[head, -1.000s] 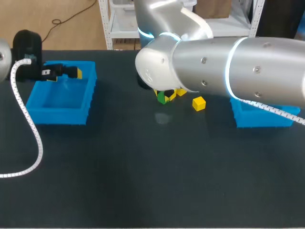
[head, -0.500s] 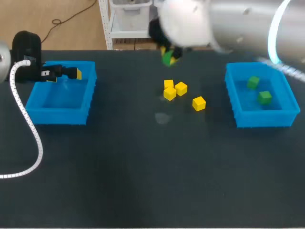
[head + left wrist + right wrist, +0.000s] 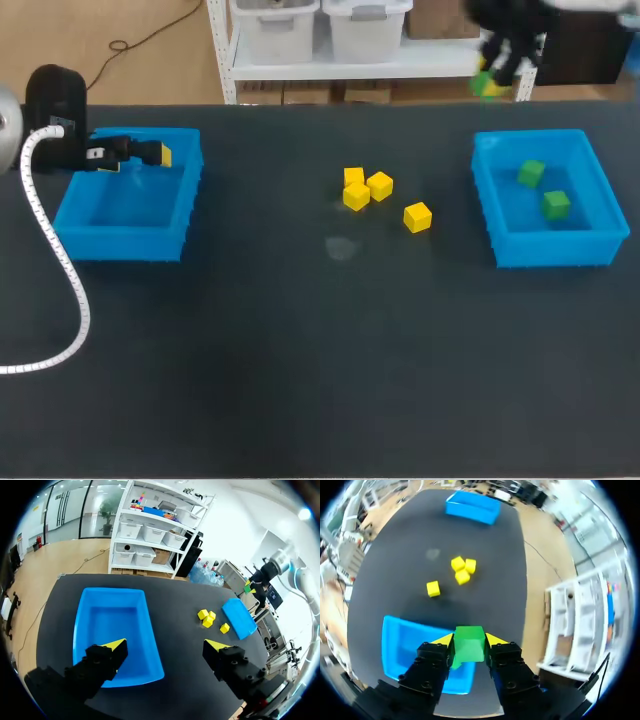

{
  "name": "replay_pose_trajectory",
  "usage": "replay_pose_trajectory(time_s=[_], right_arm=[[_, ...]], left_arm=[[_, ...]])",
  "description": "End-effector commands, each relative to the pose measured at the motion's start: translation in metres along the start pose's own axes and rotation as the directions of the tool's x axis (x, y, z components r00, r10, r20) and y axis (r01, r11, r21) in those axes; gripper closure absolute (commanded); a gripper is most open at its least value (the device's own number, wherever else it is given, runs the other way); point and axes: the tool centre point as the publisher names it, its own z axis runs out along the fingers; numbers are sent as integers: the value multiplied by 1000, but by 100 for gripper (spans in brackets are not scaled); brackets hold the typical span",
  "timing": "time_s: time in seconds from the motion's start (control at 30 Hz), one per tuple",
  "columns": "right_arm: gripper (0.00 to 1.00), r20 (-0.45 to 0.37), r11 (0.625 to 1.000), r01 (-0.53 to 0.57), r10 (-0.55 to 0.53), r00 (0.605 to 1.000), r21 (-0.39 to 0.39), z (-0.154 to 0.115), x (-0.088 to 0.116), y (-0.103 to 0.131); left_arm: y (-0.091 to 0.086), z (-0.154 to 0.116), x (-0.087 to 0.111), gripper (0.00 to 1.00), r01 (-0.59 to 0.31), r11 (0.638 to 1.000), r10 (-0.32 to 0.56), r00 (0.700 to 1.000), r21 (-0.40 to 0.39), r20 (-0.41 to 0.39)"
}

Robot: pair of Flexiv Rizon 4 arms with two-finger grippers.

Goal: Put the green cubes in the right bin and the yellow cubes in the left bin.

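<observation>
**Green cube held high by the right bin**

Over at the left, the left claw (image 3: pixel 150 153) hangs above the far rim of the left bin (image 3: pixel 120 205). Its fingers are spread wide and there is nothing between them.

In the middle of the dark worktop (image 3: pixel 300 350), three yellow cubes (image 3: pixel 379 185) sit huddled together, touching. A fourth (image 3: pixel 417 216) lies near them on the right, apart from the cluster.

Further right, the right bin (image 3: pixel 500 250) holds two green cubes (image 3: pixel 531 172). One is toward its far side and the other is nearer the front, with a gap between them.

The right claw (image 3: pixel 495 80) is raised high, beyond the bin's far left corner. Its fingers are pressed against a green cube (image 3: pixel 487 87) from both sides. From its own wrist camera, the bin shows below the cube, and the yellow cubes lie out ahead on the worktop.
</observation>
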Motion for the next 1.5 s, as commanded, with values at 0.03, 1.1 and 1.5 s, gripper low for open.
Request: replay_pose_trajectory(time_s=[0.03,1.1,1.5], right_arm=[[100,235,897,-343,283,930,277,13,48,29],[0,437,786,-581,455,776,212,41,63,54],[0,437,786,-581,455,776,212,41,63,54]], left_arm=[[1,0,1,0,0,1000,0,1000,4,4],[1,0,1,0,0,1000,0,1000,4,4],[1,0,1,0,0,1000,0,1000,4,4]])
